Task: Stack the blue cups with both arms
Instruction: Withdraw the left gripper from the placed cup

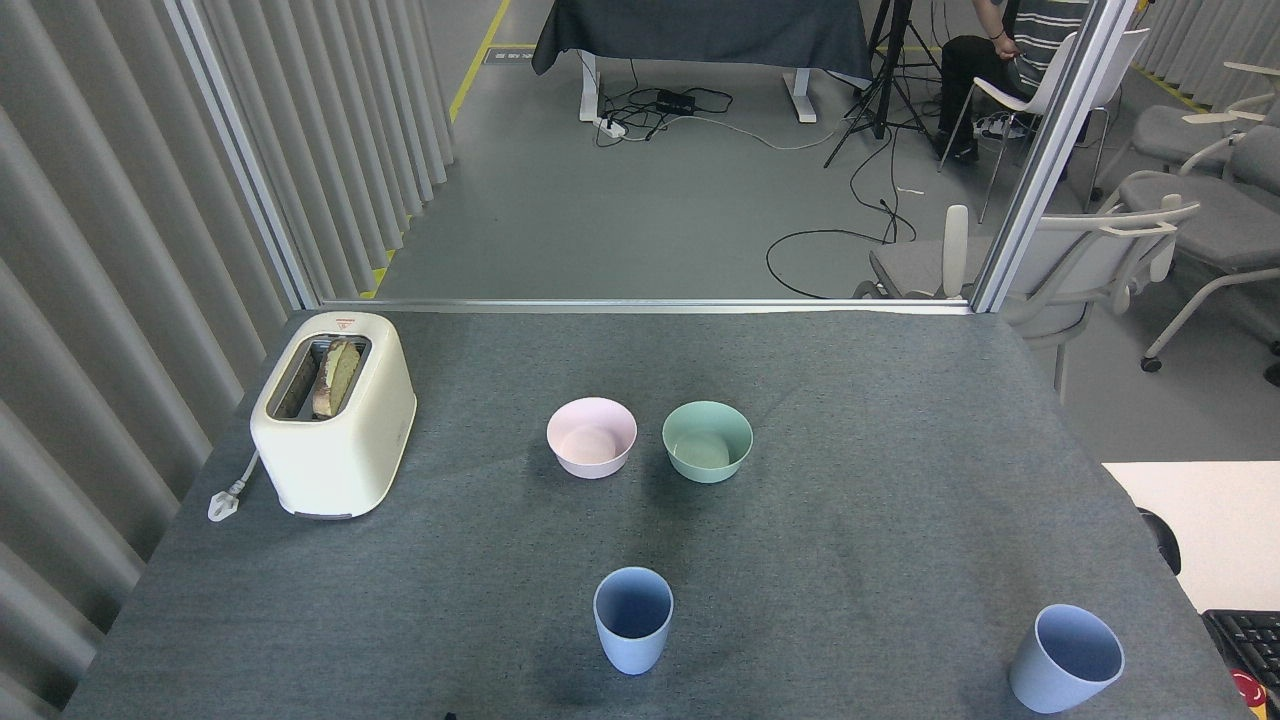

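Cups, pale blue, two: near blue cup point(633, 620) upright, centre front; far-right blue cup point(1066, 658) well apart. Neither of my grippers shows, so finger state unknown.

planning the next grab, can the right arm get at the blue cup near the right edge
Probably yes: the right blue cup stands upright and alone on the table, nothing close around it. The right arm itself is out of view.
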You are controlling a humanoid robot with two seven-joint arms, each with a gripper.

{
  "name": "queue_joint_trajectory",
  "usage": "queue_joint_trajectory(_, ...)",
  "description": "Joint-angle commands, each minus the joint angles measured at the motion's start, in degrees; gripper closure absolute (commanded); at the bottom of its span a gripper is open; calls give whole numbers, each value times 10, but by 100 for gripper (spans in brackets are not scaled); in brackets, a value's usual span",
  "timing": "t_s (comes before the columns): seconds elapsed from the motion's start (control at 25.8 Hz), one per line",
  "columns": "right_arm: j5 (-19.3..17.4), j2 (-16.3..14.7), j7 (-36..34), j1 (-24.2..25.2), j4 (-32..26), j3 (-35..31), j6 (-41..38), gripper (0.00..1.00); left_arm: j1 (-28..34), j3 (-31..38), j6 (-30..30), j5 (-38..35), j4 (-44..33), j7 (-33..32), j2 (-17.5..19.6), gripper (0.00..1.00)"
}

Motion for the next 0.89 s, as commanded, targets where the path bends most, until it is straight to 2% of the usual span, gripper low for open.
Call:
queue_joint_trajectory(0.0, -2, -3, -11, 23, 0, -18, -2, 0, 59, 34, -1, 0, -57, -1, 9, 0)
queue_joint_trajectory(0.12, -3, -5, -11, 29, 4, -78, -5, 0, 66, 64, -2, 0, -57, -1, 10, 0)
queue_joint_trajectory(0.23, -2, -11, -7, 14, 44, -120, -7, 0, 69, 91, -8, 10, -51, -1, 10, 0)
queue_joint_trajectory(0.39, -3, -36, 16, -42, 79, -124, -7, 0, 65, 94, -20, 13, -50, 0, 10, 0)
queue_joint_trajectory(0.54, -5, -35, 25, -109, 124, -126, -1, 0, 68, 94, -18, 13, -50, -1, 8, 0)
queue_joint_trajectory(0.7, -13, -37, 26, -140, 146, -127, 11, 0, 70, 97, -18, 14, -50, 0, 7, 0)
queue_joint_trajectory(0.85, -45, -41, 26, -155, 170, -128, 23, 0, 69, 99, -18, 20, -50, 0, 8, 0)
